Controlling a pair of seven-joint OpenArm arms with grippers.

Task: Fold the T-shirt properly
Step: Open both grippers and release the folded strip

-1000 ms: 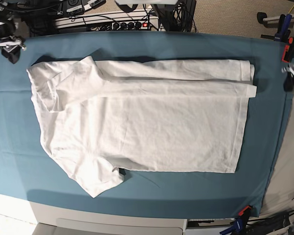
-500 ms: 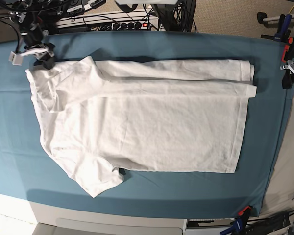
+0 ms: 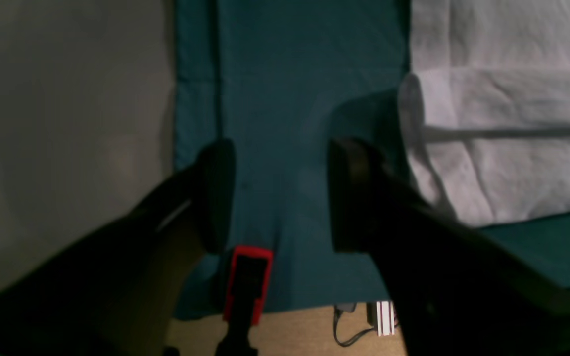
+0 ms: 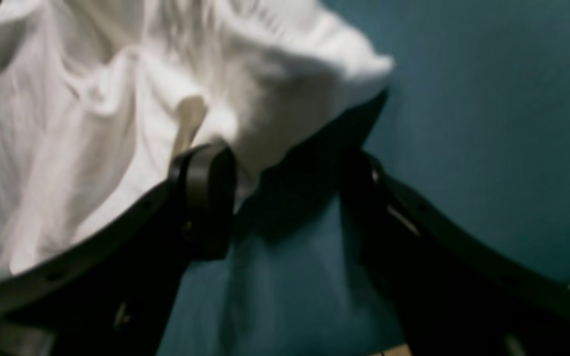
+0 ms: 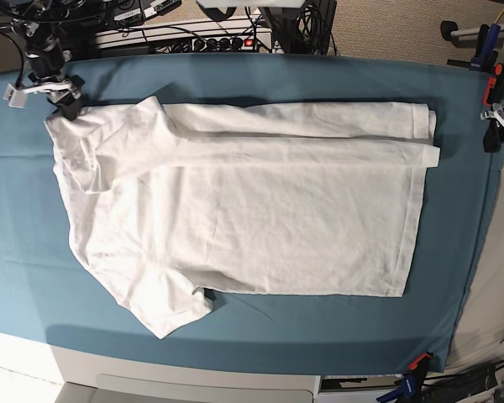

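On the teal table cloth point(image 5: 260, 323) the T-shirt point(image 5: 252, 227) lies with only its far side folded over; near sleeve unfolded; right gripper point(image 4: 285, 198) wide at shoulder corner, left gripper point(image 3: 280, 193) wide, empty.

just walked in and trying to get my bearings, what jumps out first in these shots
A big white T-shirt fills the middle of the teal table cloth, its far edge already folded over. The right gripper stands open at the shirt's far shoulder corner, while the left gripper hangs open over bare cloth beside the hem, near a red clamp.
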